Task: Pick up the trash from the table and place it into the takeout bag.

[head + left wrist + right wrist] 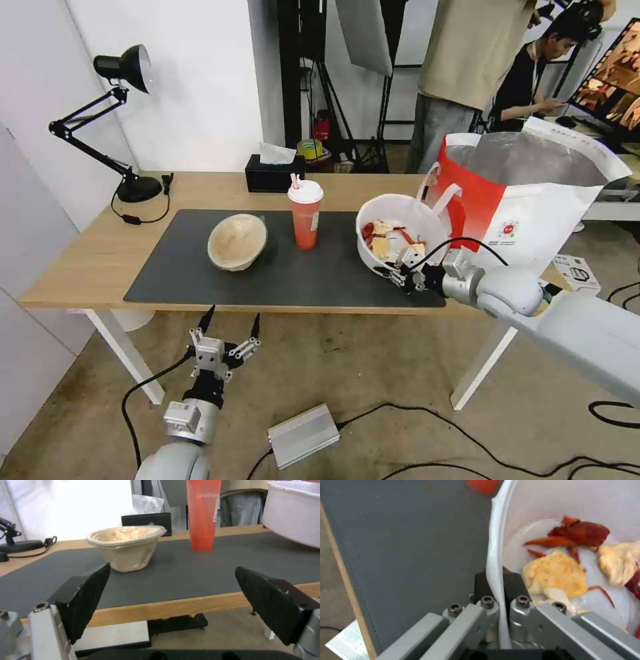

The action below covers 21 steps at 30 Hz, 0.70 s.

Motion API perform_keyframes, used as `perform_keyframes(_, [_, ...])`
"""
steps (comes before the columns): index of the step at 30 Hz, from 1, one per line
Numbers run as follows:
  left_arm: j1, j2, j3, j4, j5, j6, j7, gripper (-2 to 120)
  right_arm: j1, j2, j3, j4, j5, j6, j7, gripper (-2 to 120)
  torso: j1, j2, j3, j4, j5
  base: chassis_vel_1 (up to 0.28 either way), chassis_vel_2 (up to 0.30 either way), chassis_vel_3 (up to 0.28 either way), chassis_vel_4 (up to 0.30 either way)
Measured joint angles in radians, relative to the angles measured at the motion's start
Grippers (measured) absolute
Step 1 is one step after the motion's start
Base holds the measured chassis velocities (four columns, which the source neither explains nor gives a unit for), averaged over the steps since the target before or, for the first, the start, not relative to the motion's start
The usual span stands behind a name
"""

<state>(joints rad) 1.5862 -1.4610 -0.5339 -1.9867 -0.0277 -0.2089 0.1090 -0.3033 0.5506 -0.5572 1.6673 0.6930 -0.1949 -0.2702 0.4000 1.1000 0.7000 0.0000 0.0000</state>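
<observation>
Near the mat's [200, 280] right front corner, the right gripper [402, 272] is pinching the white bowl [393, 213] by its near rim, jaws clamped on the rim [495, 555], one finger [515, 586] inside. The bowl is tilting, red and yellow scraps [560, 572] inside, just beside the bag [527, 193] at the table's [87, 253] right end. The cup [306, 213] is standing mid-mat, the beige bowl [237, 241] to its left. Below the front edge, the left gripper [229, 325] is hanging with jaws wide.
</observation>
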Motion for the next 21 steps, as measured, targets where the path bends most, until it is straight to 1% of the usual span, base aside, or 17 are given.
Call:
perform_keyframes(6, [-0.005,-0.002,0.002,0.007,0.0,-0.001,0.0,100,0.011,0.008,-0.011,-0.011,-0.004,0.018,0.0,0,0.0,0.0,0.0,0.0,0.0001,0.0,0.0,0.0,0.0])
perform_keyframes(21, [-0.008,-0.006,0.003,0.013,0.001,-0.007,0.0,100,0.032,0.017,-0.019,0.001,-0.013,0.026,-0.002,0,0.0,0.0,0.0,0.0001,0.0001,0.0,0.0,0.0,0.0])
